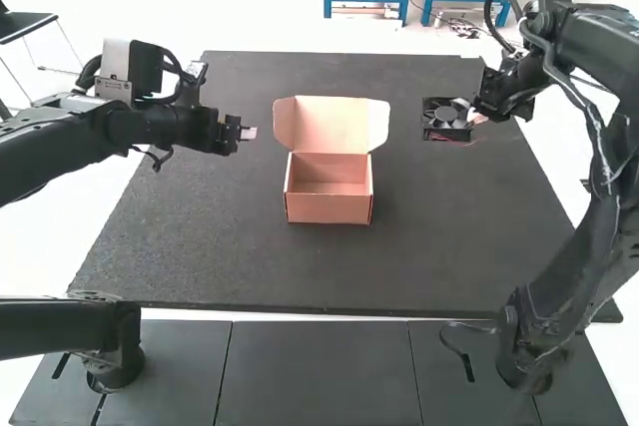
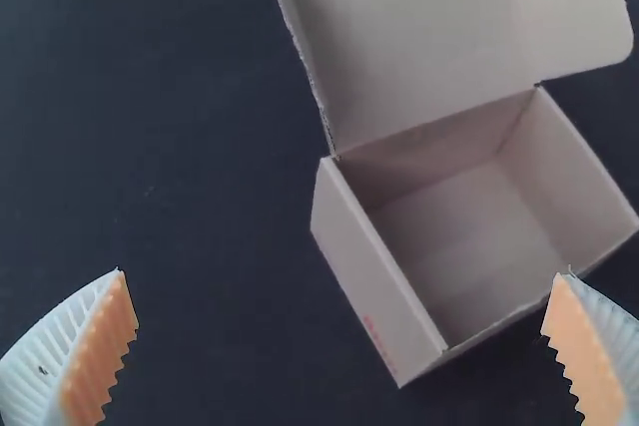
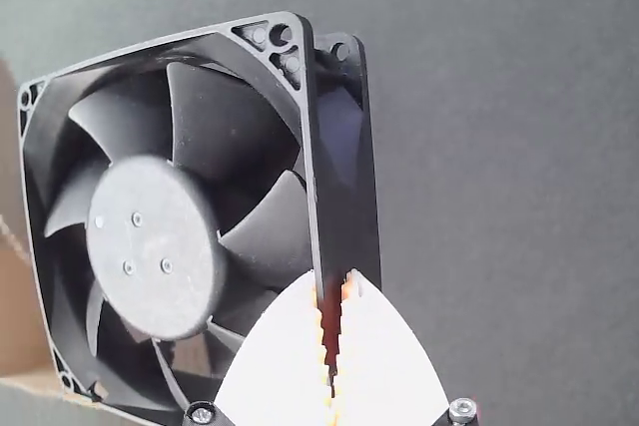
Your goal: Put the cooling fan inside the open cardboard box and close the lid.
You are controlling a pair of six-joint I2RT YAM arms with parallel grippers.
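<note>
Right gripper (image 3: 332, 291) pinches cooling fan (image 3: 150, 246) frame, fingers (image 3: 280, 361) hiding its lower corner.

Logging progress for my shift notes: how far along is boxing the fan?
Done: right arm's jaws grip the black square cooling fan by its frame. In hand: fan held roughly flat beside the open brown cardboard box. Remaining: box is empty, its lid up; left arm's jaws open near it.

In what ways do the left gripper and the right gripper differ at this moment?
The left gripper has its fingers wide open and holds nothing; the right gripper is shut on the frame of the cooling fan. The left gripper is at the left of the cardboard box, the right gripper at its right. Both have white ribbed fingers with orange pads.
</note>
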